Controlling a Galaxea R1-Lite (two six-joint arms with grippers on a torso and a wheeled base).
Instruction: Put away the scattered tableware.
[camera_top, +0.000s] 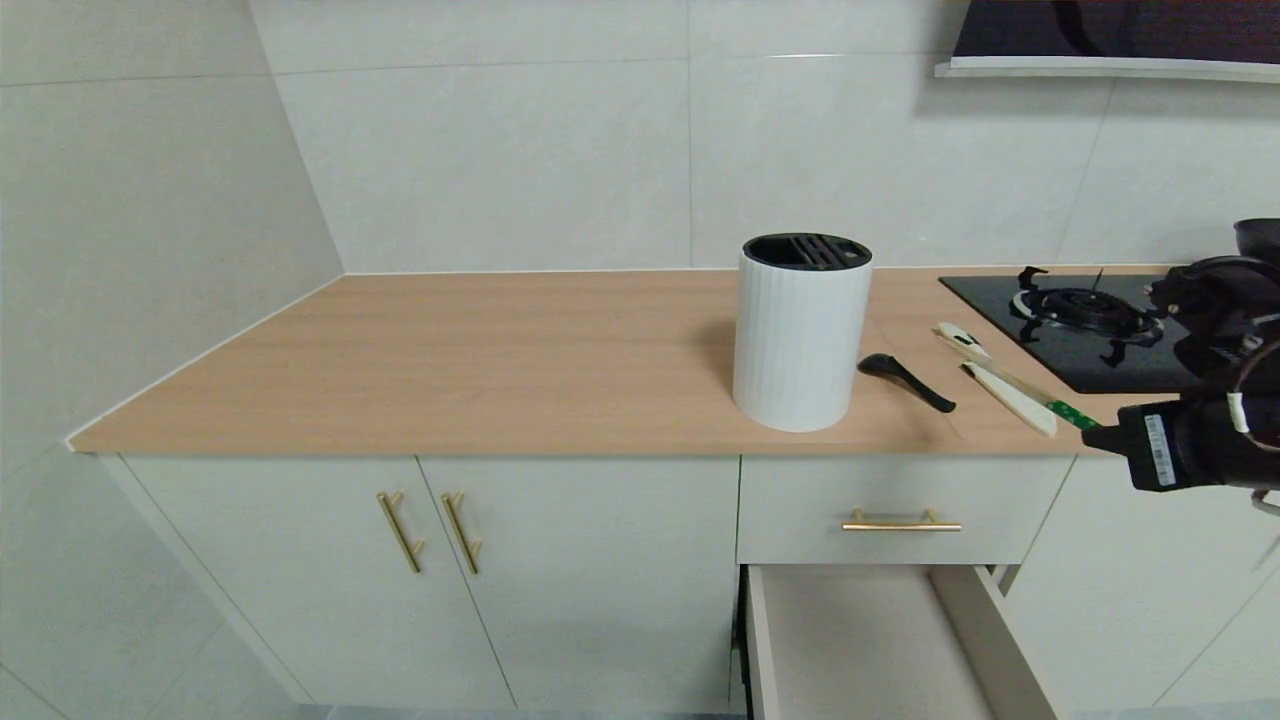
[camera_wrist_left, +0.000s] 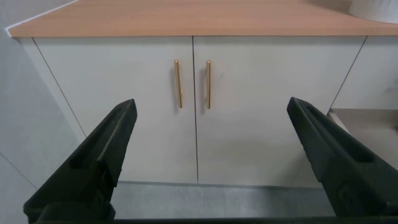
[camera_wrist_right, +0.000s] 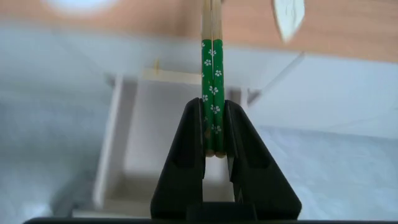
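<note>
While the pair of wooden chopsticks with green flowered ends (camera_wrist_right: 212, 74) is pinched by its green ends between the fingers of the right tool (camera_wrist_right: 214, 146), its shafts are stretched over the front edge of the wooden tabletop (camera_top: 500, 360) at the right of the head view. A cream flat utensil (camera_top: 1010, 398) is seen just beside them, with its black-marked end further back and a black spoon (camera_top: 905, 380) further left. A white ribbed cylindrical holder with a black slotted top (camera_top: 801, 345) is stood upright left of the black spoon. Below it, a white drawer (camera_top: 860, 640) is pulled out. The left tool (camera_wrist_left: 210, 107) is spread wide and ungrasping before white cabinet doors (camera_wrist_left: 261, 106).
</note>
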